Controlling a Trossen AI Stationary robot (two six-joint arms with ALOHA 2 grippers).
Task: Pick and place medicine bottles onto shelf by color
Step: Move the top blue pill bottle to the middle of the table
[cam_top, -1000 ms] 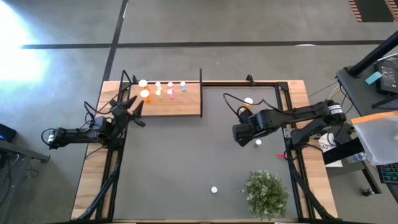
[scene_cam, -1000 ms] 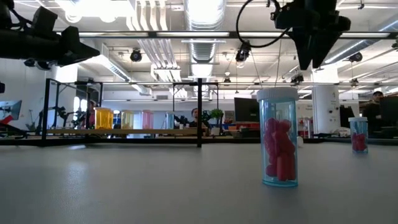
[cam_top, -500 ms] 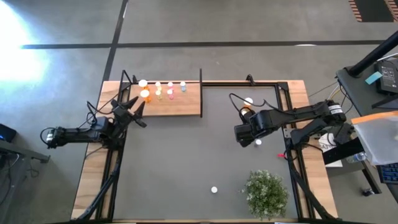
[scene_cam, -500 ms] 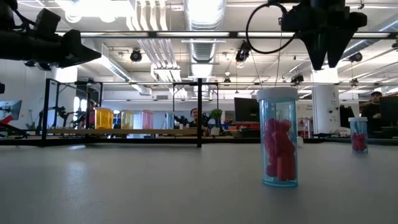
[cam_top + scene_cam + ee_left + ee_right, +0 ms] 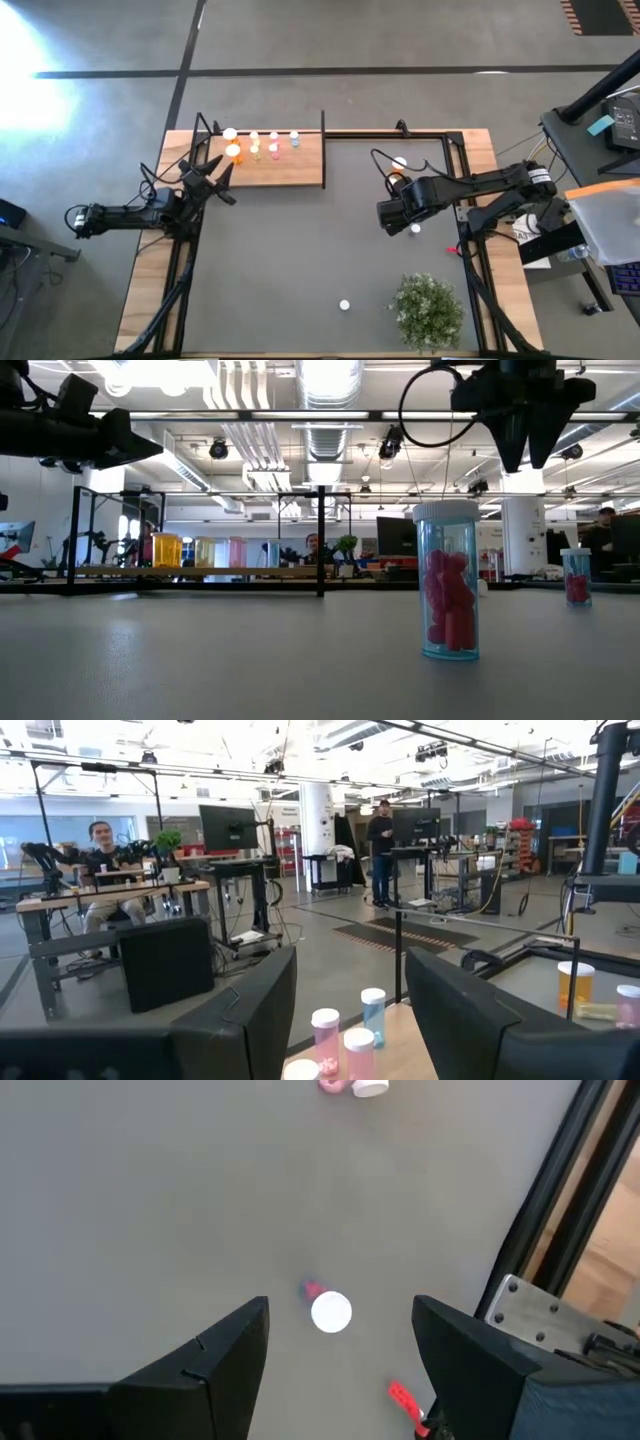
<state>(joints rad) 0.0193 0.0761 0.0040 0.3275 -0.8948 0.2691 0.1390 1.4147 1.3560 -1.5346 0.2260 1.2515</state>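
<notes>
- The medicine bottles are small cylinders with white caps. A blue-walled bottle [image 5: 447,581] with pink pills inside stands upright on the worktop [image 5: 300,250], long axis vertical, cap up.
- On the shelf [image 5: 290,165], a flat light-brown board at the worktop's far left corner, a cluster of bottles [image 5: 262,145] stands upright: orange, yellow-green, pink and blue bodies show from above.
- Another white-capped bottle [image 5: 415,229] stands upright on the mat well to the right of the shelf, seen cap-on in the right wrist view, pink showing at its side.
- The right gripper [image 5: 386,222] hangs above the worktop just beside that bottle, fingers spread and holding nothing.
- A lone bottle [image 5: 344,305] stands near the front edge, beside a green plant [image 5: 428,310].
- The left gripper [image 5: 218,178] waits at the shelf's near left edge, fingers parted and empty.
- The worktop is a dark grey mat in a wooden frame; beyond it lies an open workshop with desks, monitors and people [image 5: 382,850].
</notes>
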